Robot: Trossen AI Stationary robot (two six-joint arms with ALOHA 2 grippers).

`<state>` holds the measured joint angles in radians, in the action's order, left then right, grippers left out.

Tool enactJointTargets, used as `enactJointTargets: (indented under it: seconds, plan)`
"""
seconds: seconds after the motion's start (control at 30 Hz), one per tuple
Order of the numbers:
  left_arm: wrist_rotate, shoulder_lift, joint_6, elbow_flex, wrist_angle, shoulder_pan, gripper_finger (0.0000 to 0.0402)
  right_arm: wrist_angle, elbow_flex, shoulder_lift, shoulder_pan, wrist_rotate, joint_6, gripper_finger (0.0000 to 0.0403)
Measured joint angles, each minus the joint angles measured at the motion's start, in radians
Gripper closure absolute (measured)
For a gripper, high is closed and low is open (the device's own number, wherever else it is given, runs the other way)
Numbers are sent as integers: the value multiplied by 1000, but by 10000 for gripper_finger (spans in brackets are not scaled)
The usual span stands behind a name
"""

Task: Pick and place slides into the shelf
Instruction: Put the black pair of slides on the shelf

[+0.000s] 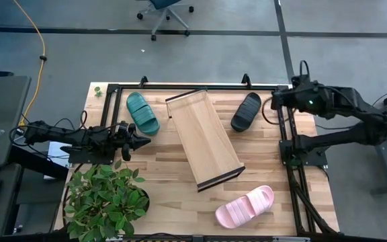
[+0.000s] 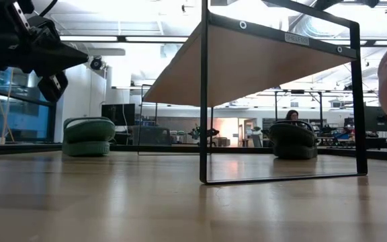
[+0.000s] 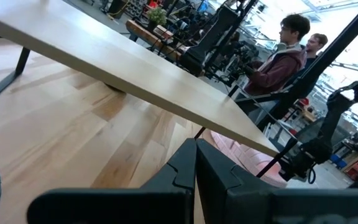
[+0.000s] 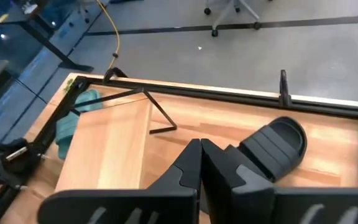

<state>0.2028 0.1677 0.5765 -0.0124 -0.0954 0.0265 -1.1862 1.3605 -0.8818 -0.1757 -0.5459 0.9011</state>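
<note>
The shelf, a light-wood board on thin black end rails, stands slanted on the middle of the table. The dark green slide lies sole down to its left and the black slide to its right, both toward the far edge. The pale pink slide lies near the front edge. My left gripper hovers shut just in front of the green slide, pointing at the shelf. My right gripper hovers shut beside the black slide, on its right.
A potted plant fills the table's near left corner, close to my left arm. A black metal frame runs along the table's far and right edges. People stand in the room beyond the table. Bare wood lies between the shelf and the pink slide.
</note>
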Motion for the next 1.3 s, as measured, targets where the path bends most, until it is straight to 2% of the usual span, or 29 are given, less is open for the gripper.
enactJointTargets:
  seconds: [0.2, 0.57, 0.83, 0.97, 1.13, 1.3]
  plan:
    - [0, 0, -1, 0, 0, 0, 401, 78, 0, -37, -204, 170, -166, 402]
    - [0, 0, 0, 0, 1, 0, 401, 76, 0, -124, -575, 519, -439, 402]
    - [0, 0, 0, 0, 1, 0, 401, 68, 0, -212, -814, 709, -670, 402]
    - [0, 0, 4, 0, 0, 0, 401, 62, 0, -275, -935, 887, -759, 402]
    - [6, 0, 16, 0, -4, 0, 401, 0, -1, -361, -1034, 1102, -882, 402]
    - [18, 0, 34, 0, -8, 0, 401, -100, -1, -426, -1061, 1167, -1021, 402]
